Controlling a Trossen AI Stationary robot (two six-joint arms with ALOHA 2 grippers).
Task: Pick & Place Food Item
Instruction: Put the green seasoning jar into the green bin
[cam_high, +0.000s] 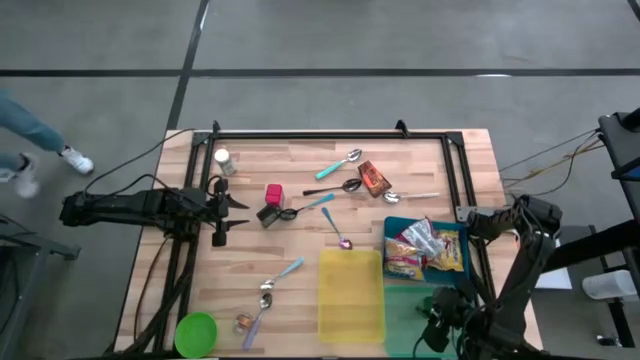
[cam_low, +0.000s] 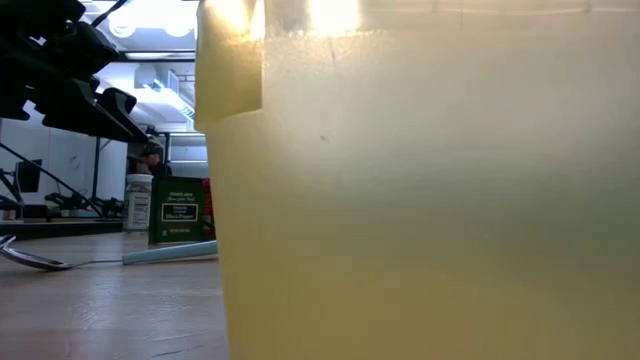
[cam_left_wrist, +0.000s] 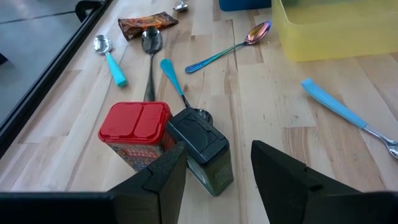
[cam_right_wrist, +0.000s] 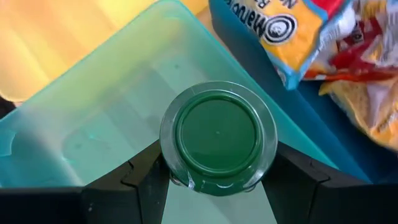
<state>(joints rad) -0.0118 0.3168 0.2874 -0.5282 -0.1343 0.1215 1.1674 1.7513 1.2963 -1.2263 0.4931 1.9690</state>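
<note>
The middle of the table (cam_high: 300, 240) is cluttered — spoons (cam_high: 340, 166) lie scattered around a red-lidded tin (cam_left_wrist: 137, 134) and a dark tin (cam_left_wrist: 202, 149) touching it, directly ahead of the left gripper (cam_left_wrist: 214, 171). Bare wood shows along the left edge. On the right, the yellow bin (cam_high: 350, 293), teal bin (cam_right_wrist: 93, 124) and blue bin (cam_high: 395, 225) stand packed together — no passage between.

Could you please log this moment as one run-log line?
right gripper: shut on green-lidded jar, over teal bin | left gripper: open, facing red-lidded tin
</note>
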